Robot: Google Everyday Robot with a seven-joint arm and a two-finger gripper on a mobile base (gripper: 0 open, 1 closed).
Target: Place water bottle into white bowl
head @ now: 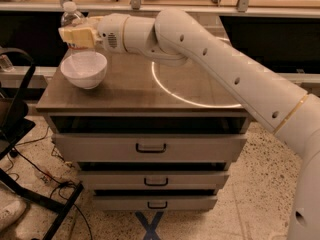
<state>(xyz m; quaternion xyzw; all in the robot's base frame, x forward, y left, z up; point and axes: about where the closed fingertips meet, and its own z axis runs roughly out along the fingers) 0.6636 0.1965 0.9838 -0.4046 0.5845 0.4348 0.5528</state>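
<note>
Bottle (pixel 71 15) is upright in the air at the far left corner of the cabinet (pixel 130 91), its white cap uppermost. The gripper (pixel 70 35) is closed around its middle from the right, and the pale fingers (pixel 82 34) cover the label band. The gripper sits at the end of the arm (pixel 225 69), which reaches across the top from the right.

The bowl (pixel 85 79) stands right way up on the cabinet top, directly below and slightly in front of the bottle. Nothing shows inside it; the inner wall looks bare and white. The bottle's base seems to sit about level with the far rim, and I cannot tell whether it is over the hollow or just behind it.

Risks, as I judge them:
- Letting go from here could drop the base onto the far rim, so the bottle falls off to the left, since the bowl is close to that edge
- The bottle is taller than the bowl is deep, so released upright it would likely topple and could roll out
- Coming down too hard or off centre could push or tip the light bowl
</note>
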